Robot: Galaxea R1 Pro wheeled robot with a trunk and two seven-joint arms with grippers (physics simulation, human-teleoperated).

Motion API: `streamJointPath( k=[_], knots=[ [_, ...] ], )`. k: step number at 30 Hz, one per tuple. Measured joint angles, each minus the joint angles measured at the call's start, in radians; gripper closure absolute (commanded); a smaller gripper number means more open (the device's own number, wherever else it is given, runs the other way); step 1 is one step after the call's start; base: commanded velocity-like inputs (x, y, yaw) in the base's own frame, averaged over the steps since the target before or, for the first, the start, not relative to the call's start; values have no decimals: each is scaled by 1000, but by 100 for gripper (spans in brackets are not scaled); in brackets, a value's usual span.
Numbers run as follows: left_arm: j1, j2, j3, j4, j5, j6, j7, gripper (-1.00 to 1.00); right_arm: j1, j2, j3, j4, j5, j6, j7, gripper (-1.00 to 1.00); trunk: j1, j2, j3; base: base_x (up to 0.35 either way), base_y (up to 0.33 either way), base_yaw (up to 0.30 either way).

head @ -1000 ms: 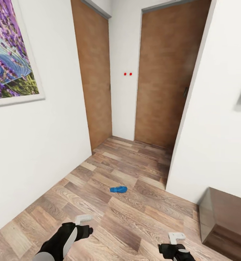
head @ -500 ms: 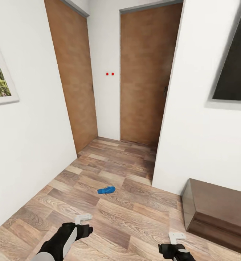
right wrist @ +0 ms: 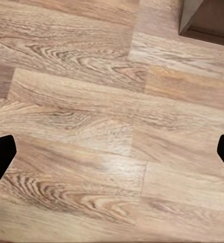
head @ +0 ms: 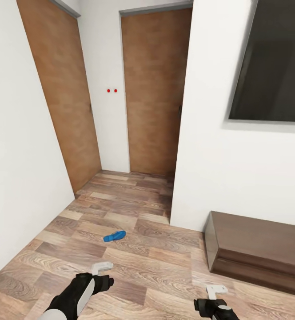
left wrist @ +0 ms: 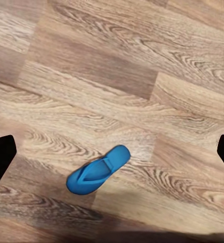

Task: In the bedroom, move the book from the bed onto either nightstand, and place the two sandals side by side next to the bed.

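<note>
Wood-grain plank floor (head: 165,262), matt; smooth blue sandal (head: 114,236)

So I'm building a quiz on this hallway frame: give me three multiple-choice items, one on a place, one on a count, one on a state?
1. Where does the blue sandal lie?
A. on the wood-plank floor
B. on the low brown cabinet
C. in a pincer

2. How many brown doors show in the head view?
A. one
B. two
C. four

3. What is the left pincer holding?
A. the sandal
B. a book
C. nothing

Answers:
1 A, the sandal rests flat on the planks, apart from the cabinet.
2 B, one door at the left, one straight ahead.
3 C, its fingers spread wide in the left wrist view, the sandal lying on the floor beyond them.
</note>
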Motion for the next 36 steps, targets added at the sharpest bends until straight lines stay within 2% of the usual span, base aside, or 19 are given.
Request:
streamJointPath(
  k=[8,21,36],
  knots=[
    [0,0,0,0,0,0,0,-100,0,0,0,0,0,0,0,-100,0,0,0,-35,13,-286],
    [0,0,0,0,0,0,0,-100,0,0,1,0,0,-9,0,-100,0,0,0,-189,123,-282],
    [0,0,0,0,0,1,0,-100,0,0,3,0,3,-17,0,-100,0,0,0,-64,62,-56]
  ],
)
